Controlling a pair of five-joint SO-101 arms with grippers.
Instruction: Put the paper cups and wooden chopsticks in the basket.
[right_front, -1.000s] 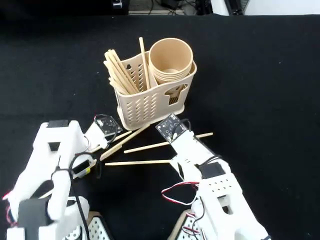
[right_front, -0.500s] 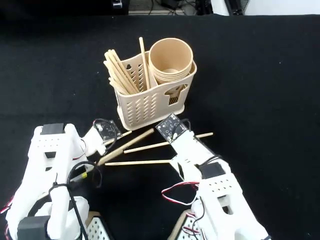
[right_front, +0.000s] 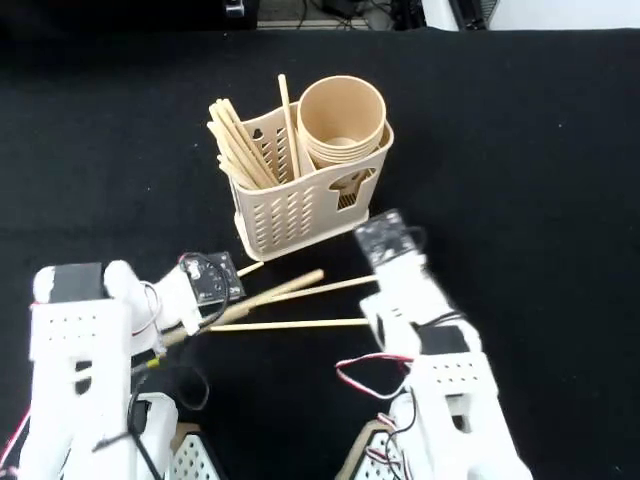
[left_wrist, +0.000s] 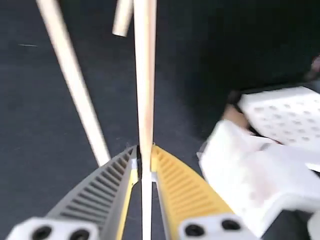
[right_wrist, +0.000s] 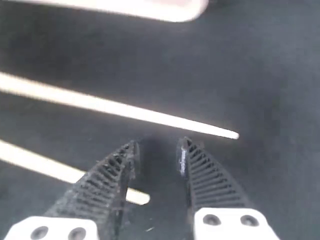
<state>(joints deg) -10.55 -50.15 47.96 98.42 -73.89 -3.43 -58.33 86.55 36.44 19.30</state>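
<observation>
Paper cups (right_front: 342, 118) sitting nested in basket (right_front: 300, 205); basket standing mid-tabletop (right_front: 520, 150), toward far edge. Cup part looking done. Chopstick bundle (right_front: 238, 145) standing in basket's other compartment.

Left gripper (left_wrist: 142, 159) clenching two chopsticks together near one end, sticks pointing toward basket, between basket and near edge.

Right gripper (right_wrist: 157, 150) hanging released, jaws spread above thin chopstick (right_wrist: 115, 107), touching nothing.

Another loose chopstick (right_front: 290, 324) lying just beside, nearer near edge.

Judging: task mostly done, at least three sticks waiting to go in.
</observation>
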